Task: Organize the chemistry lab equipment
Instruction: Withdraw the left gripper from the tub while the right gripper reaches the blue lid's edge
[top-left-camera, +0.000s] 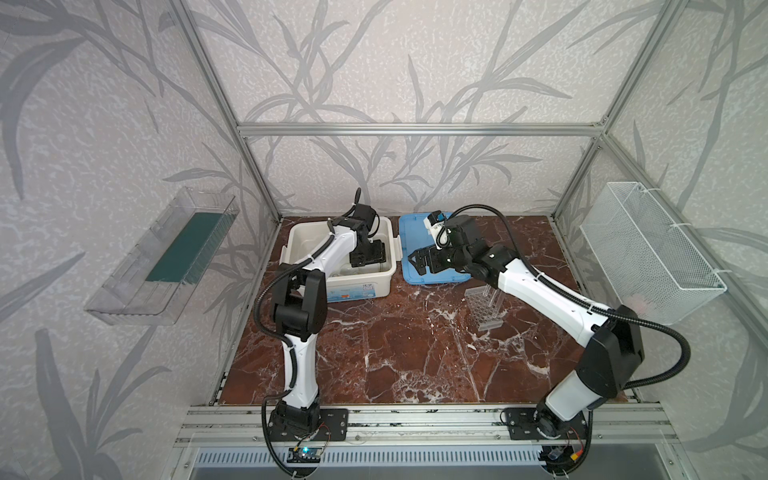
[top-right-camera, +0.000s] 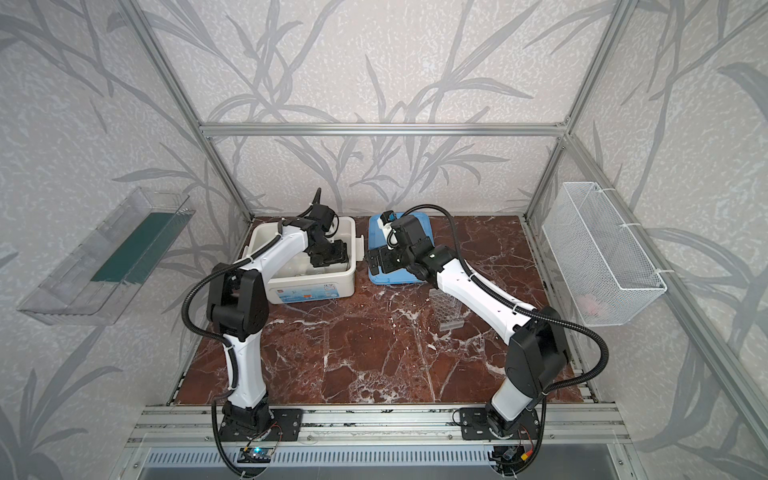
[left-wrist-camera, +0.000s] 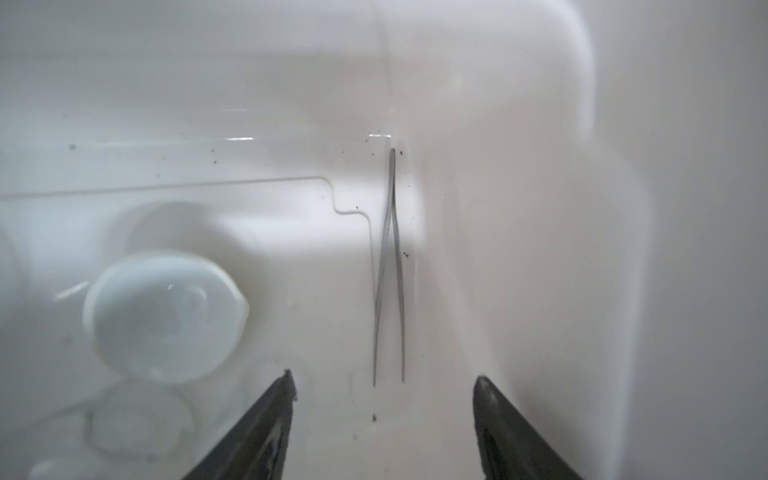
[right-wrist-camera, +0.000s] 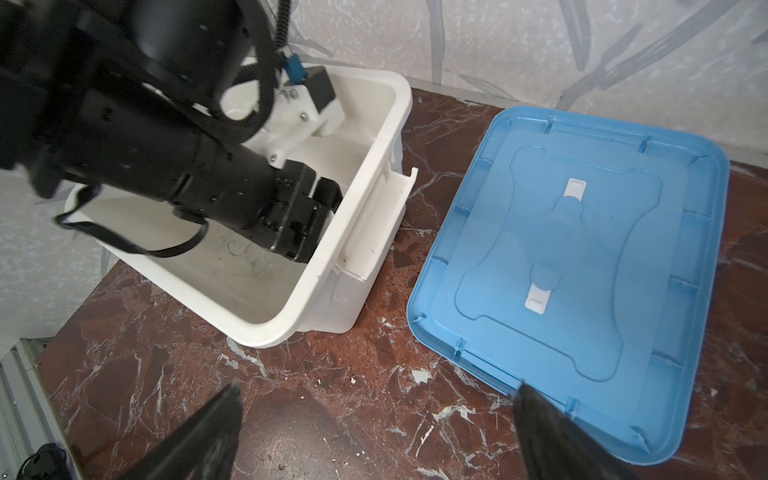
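Little white dish (left-wrist-camera: 166, 316): sits upright on the floor of the white box (right-wrist-camera: 257, 332), spout turned toward the thin metal tweezers (left-wrist-camera: 388, 266).

Tweezers: lie flat on the box floor, close along one side wall and apart from the dish. The joined end points away from the left claw and the two free tips toward it.

Beside the dish, nearer the wrist camera: blurred clear round shapes (left-wrist-camera: 137, 419), possibly beakers. The focus is too poor to say.

Left claw (left-wrist-camera: 384, 377): down inside the box, jaws spread and gripping nothing. The tweezers' tips sit just ahead of the gap, not touching either finger.

Clear holed rack (top-left-camera: 484, 309): stands on the marble table (top-left-camera: 415, 353), well apart from the box and partly under the right forearm. It shows in both top views (top-right-camera: 446, 311).

Blue lid (right-wrist-camera: 582, 270): off the box, lying upside down on the table just beside it.

Right claw (right-wrist-camera: 378, 388): jaws spread wide and empty, hanging in front of the lid's left part as seen in the top views.
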